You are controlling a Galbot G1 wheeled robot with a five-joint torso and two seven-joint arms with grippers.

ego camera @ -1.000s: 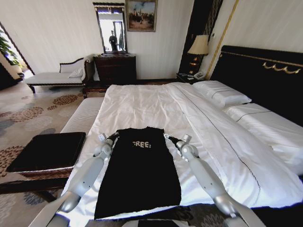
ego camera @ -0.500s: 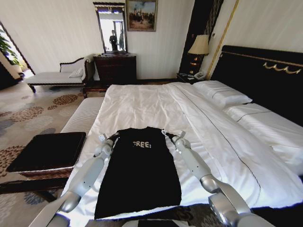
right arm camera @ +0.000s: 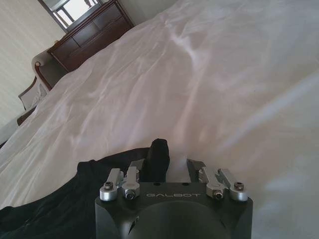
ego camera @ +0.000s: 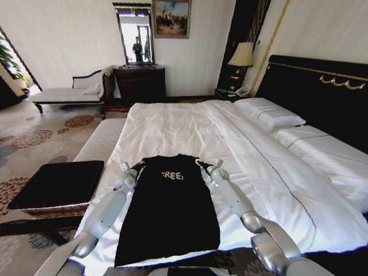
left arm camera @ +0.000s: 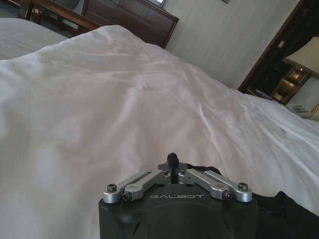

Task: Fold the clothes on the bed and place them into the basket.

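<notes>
A black sleeveless top (ego camera: 169,210) with white "FREE!" lettering lies flat on the white bed (ego camera: 190,129), near its foot edge, at about 6 o'clock in the head view. Its shoulder end points to 12 o'clock and its hem lies closest to the robot.

The left pincer (ego camera: 136,166) sits at the top's left shoulder, at about 10 o'clock from the lettering. In the left wrist view its fingers (left arm camera: 172,159) are clenched together on a pinch of black fabric.

The right pincer (ego camera: 200,163) is at the opposite shoulder strap, at about 2 o'clock from the lettering. In the right wrist view its fingers are spread, with a raised fold of the black strap (right arm camera: 158,155) standing between them; whether they press on it cannot be told.

The brown wicker basket (ego camera: 54,184) with its flat black top stands on the dark wooden bench beside the bed, at 9 o'clock.
</notes>
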